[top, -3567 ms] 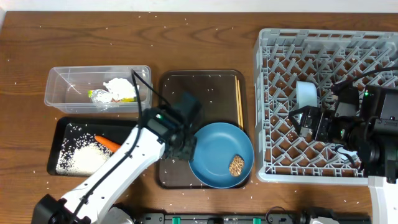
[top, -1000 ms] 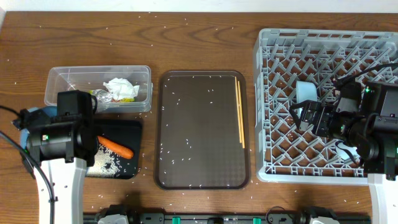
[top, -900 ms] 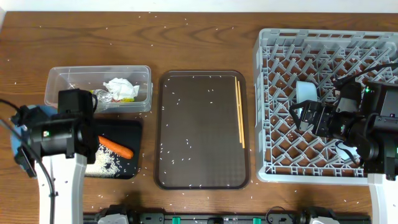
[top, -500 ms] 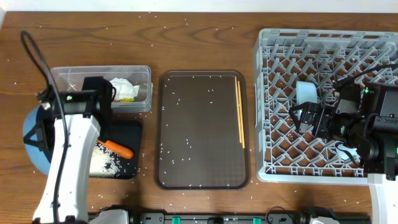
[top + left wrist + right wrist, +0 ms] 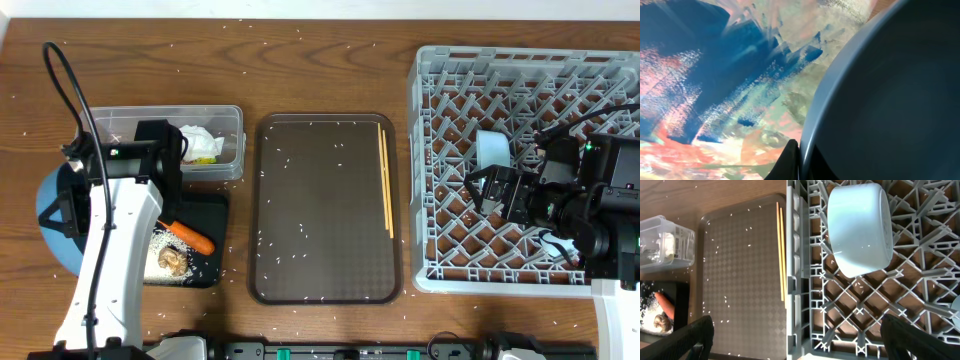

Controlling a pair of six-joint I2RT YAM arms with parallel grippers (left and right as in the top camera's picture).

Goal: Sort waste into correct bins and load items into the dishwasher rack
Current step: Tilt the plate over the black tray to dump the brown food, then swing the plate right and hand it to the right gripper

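The large blue plate is tipped steeply on edge left of the black tray, with my left gripper shut on its rim. In the left wrist view the plate fills the right side, and a dark finger presses its edge. On the black tray lie the carrot, a brown food lump and rice. The clear tub holds the tissue and wrapper. My right gripper hangs open over the grey rack, beside the white bowl.
A brown serving tray sprinkled with rice lies in the middle, with the wooden chopsticks along its right edge, close to the rack's left wall. Loose rice grains dot the wooden table.
My left arm swung the plate up on edge beside the black tray. The brown lump, on the plate before, now lies on the tray by the rice. The right arm stayed still.
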